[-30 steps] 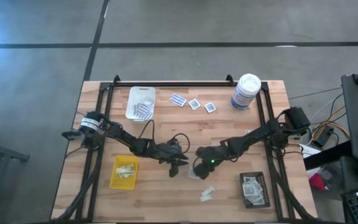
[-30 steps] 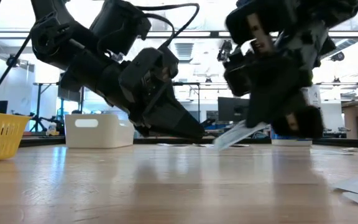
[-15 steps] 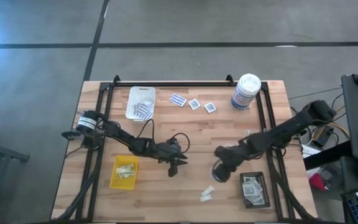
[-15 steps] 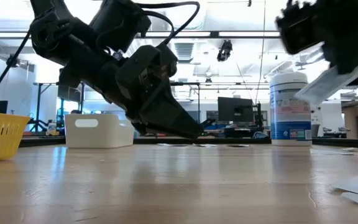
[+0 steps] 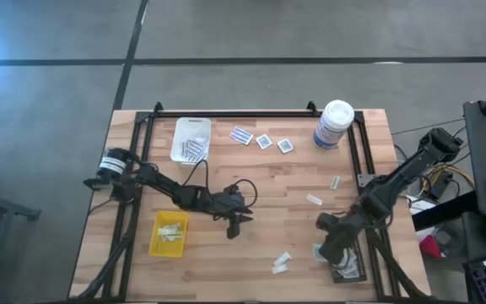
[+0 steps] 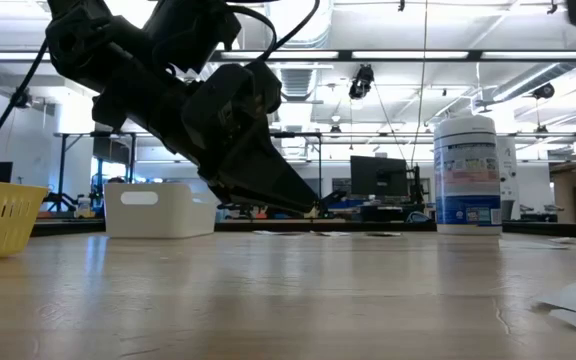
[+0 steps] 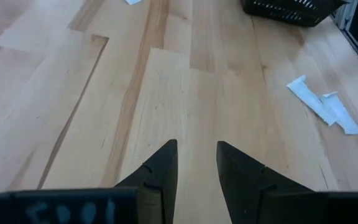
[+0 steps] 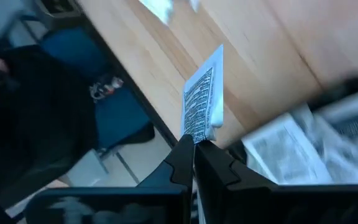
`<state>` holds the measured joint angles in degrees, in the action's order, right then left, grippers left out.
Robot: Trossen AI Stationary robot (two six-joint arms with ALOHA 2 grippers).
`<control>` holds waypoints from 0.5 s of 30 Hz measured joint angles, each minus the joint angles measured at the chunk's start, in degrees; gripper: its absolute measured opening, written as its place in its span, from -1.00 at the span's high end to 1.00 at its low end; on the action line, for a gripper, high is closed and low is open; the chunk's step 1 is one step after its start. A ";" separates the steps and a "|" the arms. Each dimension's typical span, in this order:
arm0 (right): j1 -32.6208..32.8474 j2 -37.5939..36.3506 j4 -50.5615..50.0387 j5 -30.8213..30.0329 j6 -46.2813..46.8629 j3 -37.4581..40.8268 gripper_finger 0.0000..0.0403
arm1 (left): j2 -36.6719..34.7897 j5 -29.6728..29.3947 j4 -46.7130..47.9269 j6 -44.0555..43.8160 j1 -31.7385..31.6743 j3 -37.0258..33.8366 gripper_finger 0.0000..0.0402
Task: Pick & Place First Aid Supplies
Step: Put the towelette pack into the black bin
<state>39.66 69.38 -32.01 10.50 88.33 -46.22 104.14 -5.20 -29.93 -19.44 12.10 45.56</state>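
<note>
Stretching across the pale butcher-block wooden table point(image 5: 251, 177), I work outward from the black mesh rectangular tray point(image 5: 348, 268) at its near right corner. My left gripper point(image 5: 234, 226) sits well to the left of that tray, low over bare planks, fingers spread with nothing between them. My right gripper point(image 5: 326, 251) hovers at the tray's left edge, fingers pressed together on a small flat white packet with dark printed lines point(image 8: 202, 102). That packet stands on edge, its long axis running straight out from my fingertips, and the tray with its printed packets already inside lies just beside and below it, so I judge the coming move a short carry and release by my right arm. Two pale narrow strips point(image 5: 282, 263) lie left of the tray. No writing is readable.
</note>
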 joint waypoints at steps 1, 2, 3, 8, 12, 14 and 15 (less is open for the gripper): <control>1.08 0.00 -0.86 0.01 1.60 0.00 0.96 | -0.12 -0.11 0.15 0.02 0.00 0.00 0.46; 2.23 0.00 -1.73 0.02 3.34 0.04 0.96 | -0.20 -0.16 0.47 0.00 0.00 0.00 0.46; 3.27 0.00 -2.29 -0.01 5.01 0.07 0.96 | -0.20 -0.22 0.52 0.00 0.00 0.00 0.46; 8.21 0.00 -2.69 0.02 11.72 0.07 0.96 | -0.20 -0.28 0.68 -0.13 0.00 0.00 0.46; 10.74 0.02 -5.50 0.00 17.52 0.15 0.96 | -0.20 -0.28 0.96 -0.17 0.00 0.00 0.46; 11.70 0.02 -5.73 -0.02 19.10 0.41 0.96 | -0.20 -0.28 0.93 -0.17 0.00 0.00 0.46; 11.99 0.02 -5.73 0.00 19.56 0.62 0.96 | -0.20 -0.27 0.95 -0.17 0.00 0.00 0.46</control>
<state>51.65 69.41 -37.74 10.50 107.88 -45.60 103.94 -5.47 -28.99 -19.62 12.10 45.56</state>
